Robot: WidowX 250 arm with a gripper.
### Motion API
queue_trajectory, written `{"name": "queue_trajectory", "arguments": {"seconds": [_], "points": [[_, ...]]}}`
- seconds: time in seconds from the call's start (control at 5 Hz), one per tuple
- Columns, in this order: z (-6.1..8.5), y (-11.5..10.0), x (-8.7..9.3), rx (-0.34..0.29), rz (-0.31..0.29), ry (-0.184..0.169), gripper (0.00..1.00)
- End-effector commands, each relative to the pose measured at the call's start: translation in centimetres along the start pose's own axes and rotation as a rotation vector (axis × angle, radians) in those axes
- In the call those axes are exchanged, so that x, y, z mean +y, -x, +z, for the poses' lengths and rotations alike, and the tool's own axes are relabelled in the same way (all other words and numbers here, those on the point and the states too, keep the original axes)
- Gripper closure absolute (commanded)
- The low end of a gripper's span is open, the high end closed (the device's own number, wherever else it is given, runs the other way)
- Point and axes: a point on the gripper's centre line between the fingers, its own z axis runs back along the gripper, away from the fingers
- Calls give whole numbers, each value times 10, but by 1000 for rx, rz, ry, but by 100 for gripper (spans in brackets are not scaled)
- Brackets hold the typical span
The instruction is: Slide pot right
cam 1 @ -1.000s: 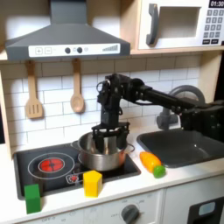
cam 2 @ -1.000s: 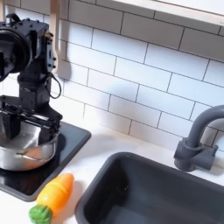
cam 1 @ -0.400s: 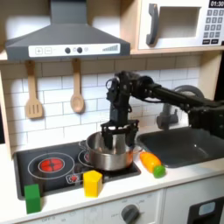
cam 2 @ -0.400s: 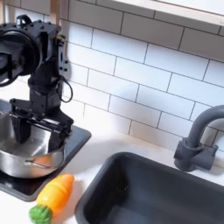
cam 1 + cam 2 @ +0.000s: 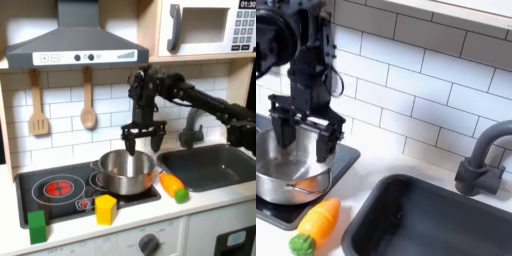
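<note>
Pot: your pot (image 5: 126, 173) sits on the black stovetop (image 5: 60, 196), on its right-hand part in the first exterior view, beside the red burner ring (image 5: 62, 186). In the second exterior view the pot (image 5: 291, 175) lies at the left edge, on the stovetop's near corner.
Gripper: your gripper (image 5: 143, 139) hangs above the pot's far right rim in the first exterior view, fingers pointing down and spread apart. In the second exterior view the gripper (image 5: 301, 130) shows two dark fingers (image 5: 324, 140) standing apart with nothing between them; whether the tips touch the rim, you cannot tell.
Arm: your black arm (image 5: 195, 95) reaches in from the first exterior view's right, across the white tile wall.
Carrot: an orange toy carrot (image 5: 174, 186) with a green end lies on the bench just right of the stovetop in the first exterior view, near the pot but apart from it. In the second exterior view the carrot (image 5: 313, 225) lies near of the pot.
Blocks: a yellow block (image 5: 105, 208) stands at the stovetop's near edge, and a green block (image 5: 37, 226) stands on the bench to its left, in the first exterior view.
Sink: a dark sink (image 5: 208, 165) lies right of the carrot, with a grey faucet (image 5: 484, 160) at its far side.
Wall: two wooden utensils (image 5: 87, 100) hang under the grey hood (image 5: 75, 42) in the first exterior view.
</note>
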Motion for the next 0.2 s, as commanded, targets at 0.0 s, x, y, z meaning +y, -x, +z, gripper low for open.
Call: {"name": "queue_trajectory", "arguments": {"seconds": [0.0], "points": [[29,10,-4,-64,-21,12,0]]}}
